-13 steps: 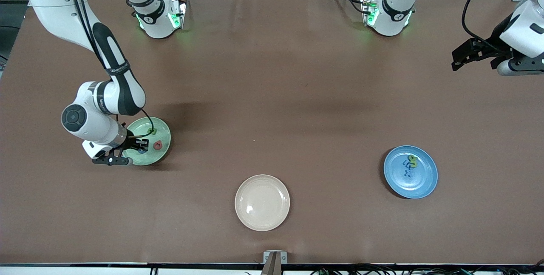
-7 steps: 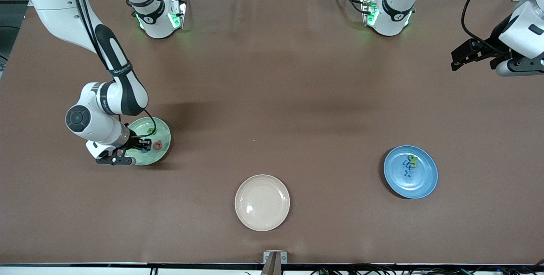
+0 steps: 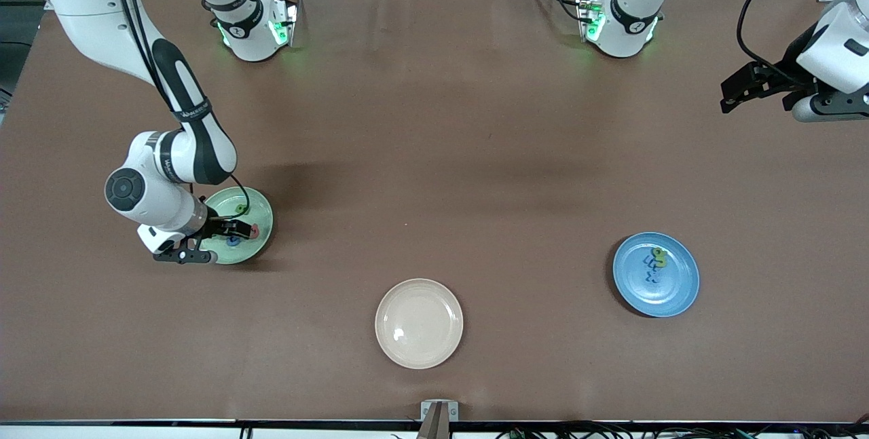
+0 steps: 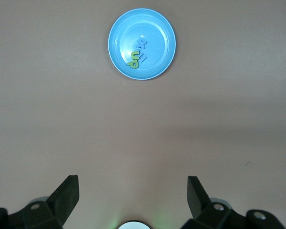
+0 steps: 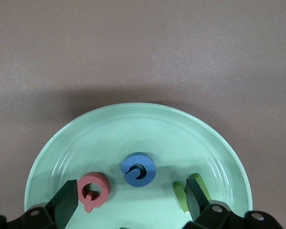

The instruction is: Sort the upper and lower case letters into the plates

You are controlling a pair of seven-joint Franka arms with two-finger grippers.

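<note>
Resting in the mint plate [image 5: 133, 131]: pink letter [image 5: 92, 190], blue letter [image 5: 138, 169]; both grippers' fingers spread.

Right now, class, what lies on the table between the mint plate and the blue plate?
Only the cream plate, nearer the camera than the mint plate and blue plate; front view.

The right gripper [image 3: 239, 227] hangs open over the green plate [image 3: 261, 212]; the blue plate [image 3: 672, 293] holds letters [image 3: 655, 262].
</note>
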